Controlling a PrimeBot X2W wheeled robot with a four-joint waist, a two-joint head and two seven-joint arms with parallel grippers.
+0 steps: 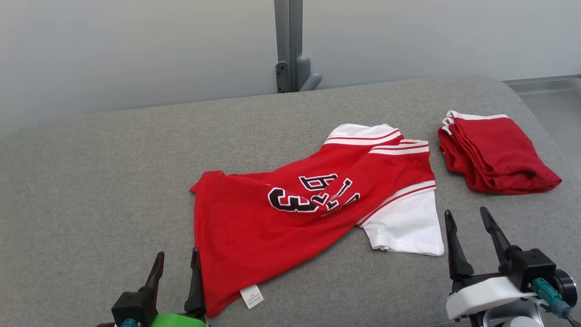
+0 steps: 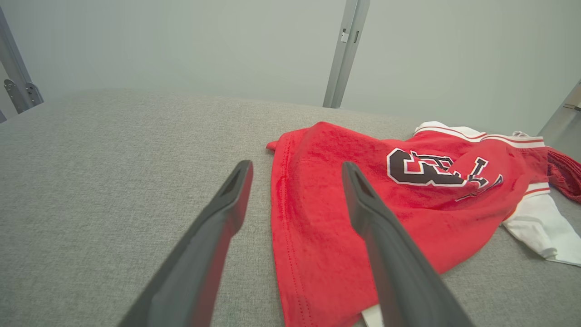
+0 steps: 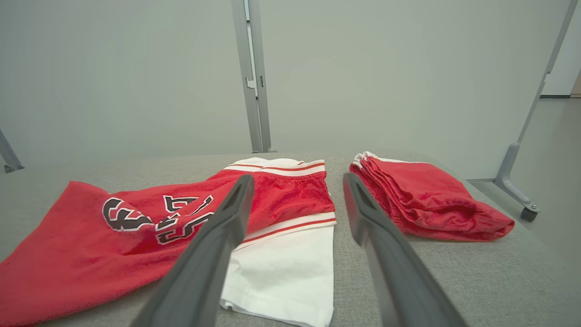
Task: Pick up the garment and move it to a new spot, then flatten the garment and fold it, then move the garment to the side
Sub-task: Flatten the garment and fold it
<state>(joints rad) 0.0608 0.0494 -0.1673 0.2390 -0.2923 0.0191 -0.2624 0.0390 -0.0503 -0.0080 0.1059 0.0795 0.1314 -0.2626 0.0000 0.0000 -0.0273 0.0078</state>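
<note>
The garment (image 1: 290, 213) is a red shirt with white sleeves, red stripes and black-and-white lettering, lying crumpled and skewed across the middle of the grey padded table (image 1: 91, 181). Its hem points left, with a white label by its near corner. In the left wrist view the garment (image 2: 345, 200) lies under and beyond the right finger. The right wrist view has the garment (image 3: 136, 227) to the left, its white sleeve between the fingers. My left gripper (image 1: 177, 263) stands open at the hem's near left corner. My right gripper (image 1: 467, 218) stands open just right of the white sleeve, holding nothing.
A folded red garment (image 1: 494, 152) with white trim lies at the table's right, also the folded red garment (image 3: 422, 200) in the right wrist view. A grey metal post (image 1: 290, 45) stands behind the table against a pale wall. The table's left half is bare grey fabric.
</note>
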